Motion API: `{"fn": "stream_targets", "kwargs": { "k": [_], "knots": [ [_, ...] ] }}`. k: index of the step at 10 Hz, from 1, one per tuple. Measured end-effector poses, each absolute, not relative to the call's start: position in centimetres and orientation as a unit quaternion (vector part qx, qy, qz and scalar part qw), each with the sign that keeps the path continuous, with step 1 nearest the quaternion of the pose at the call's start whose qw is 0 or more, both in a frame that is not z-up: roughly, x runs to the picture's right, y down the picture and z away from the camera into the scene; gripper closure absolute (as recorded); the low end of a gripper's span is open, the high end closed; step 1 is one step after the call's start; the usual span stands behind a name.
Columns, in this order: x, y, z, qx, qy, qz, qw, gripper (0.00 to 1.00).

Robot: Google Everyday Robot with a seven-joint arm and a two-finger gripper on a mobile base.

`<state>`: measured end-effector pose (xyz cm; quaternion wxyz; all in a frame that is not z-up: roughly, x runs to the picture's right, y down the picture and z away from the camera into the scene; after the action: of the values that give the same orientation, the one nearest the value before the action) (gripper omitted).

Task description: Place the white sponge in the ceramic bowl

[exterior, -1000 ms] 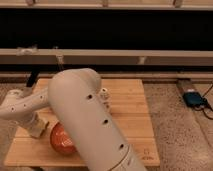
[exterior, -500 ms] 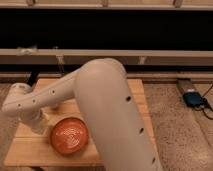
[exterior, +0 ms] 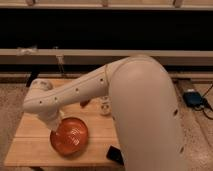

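The ceramic bowl (exterior: 70,136) is orange-red with pale rings inside and sits at the front left of the wooden table (exterior: 27,150). My big white arm sweeps in from the right. Its gripper (exterior: 53,123) hangs at the bowl's upper left rim, pointing down, mostly hidden by the wrist. The white sponge does not show; if it is at the gripper, the wrist hides it.
A small translucent cup (exterior: 105,106) stands mid-table under the arm, with a small red thing (exterior: 85,103) beside it. A black flat device (exterior: 115,155) lies at the front edge. A blue object (exterior: 192,98) lies on the floor at right.
The arm has swung up and right, uncovering the whole bowl. The gripper has moved from the table's left side to the bowl's rim. The cream block seen by it earlier no longer shows.
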<state>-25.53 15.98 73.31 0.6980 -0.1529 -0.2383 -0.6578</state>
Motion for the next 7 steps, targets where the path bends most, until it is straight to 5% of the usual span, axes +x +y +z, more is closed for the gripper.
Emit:
{"fn": "stream_targets", "kwargs": {
  "k": [5, 7],
  "knots": [
    [-20.6, 16.6, 75.0, -0.187, -0.248, -0.612, 0.727, 0.28],
    [-19.1, 17.6, 74.4, -0.195, -0.255, -0.602, 0.731, 0.20]
  ]
}}
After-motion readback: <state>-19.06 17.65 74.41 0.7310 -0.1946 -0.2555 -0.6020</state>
